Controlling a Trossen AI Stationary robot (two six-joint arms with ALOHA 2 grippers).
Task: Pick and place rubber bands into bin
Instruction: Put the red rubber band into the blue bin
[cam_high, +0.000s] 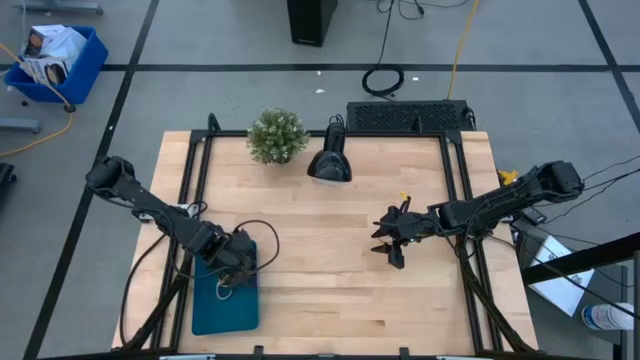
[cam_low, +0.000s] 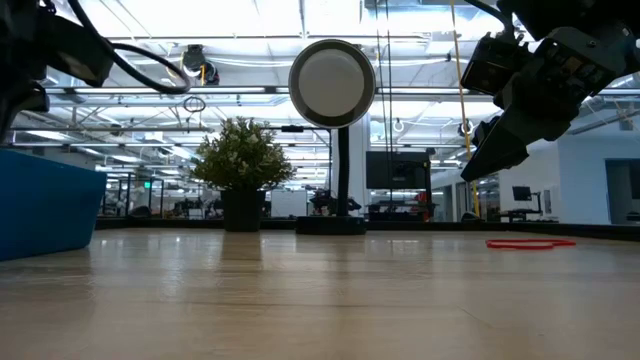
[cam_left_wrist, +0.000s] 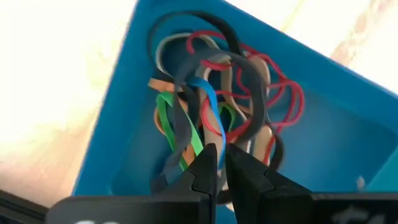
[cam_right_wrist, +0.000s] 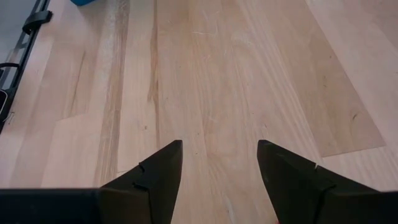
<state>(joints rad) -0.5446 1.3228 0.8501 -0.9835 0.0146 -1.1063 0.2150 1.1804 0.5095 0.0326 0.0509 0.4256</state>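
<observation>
The teal bin (cam_high: 225, 305) lies flat at the table's near left. Several rubber bands (cam_left_wrist: 211, 93) in red, tan, green, blue and dark tones lie heaped in one corner of it. My left gripper (cam_high: 236, 262) hangs over that corner, its fingers almost closed (cam_left_wrist: 221, 163) just above the heap. My right gripper (cam_high: 392, 243) is open and empty over bare wood at the table's right middle (cam_right_wrist: 221, 162). One red band (cam_low: 530, 242) lies flat on the table in the low view, below that gripper. My left gripper comes at the heap from above, pointing down into the bin's corner. A blue band (cam_left_wrist: 210, 127) runs up into the narrow gap between the fingertips and looks pinched there. Its far end lies among the other bands in the bin.
A small potted plant (cam_high: 277, 135) and a black stand with a round head (cam_high: 329, 163) are at the table's far middle. A black cable (cam_high: 262, 235) loops beside my left gripper. A blue crate (cam_high: 55, 60) stands on the floor far left. Bare wood lies between the two arms.
</observation>
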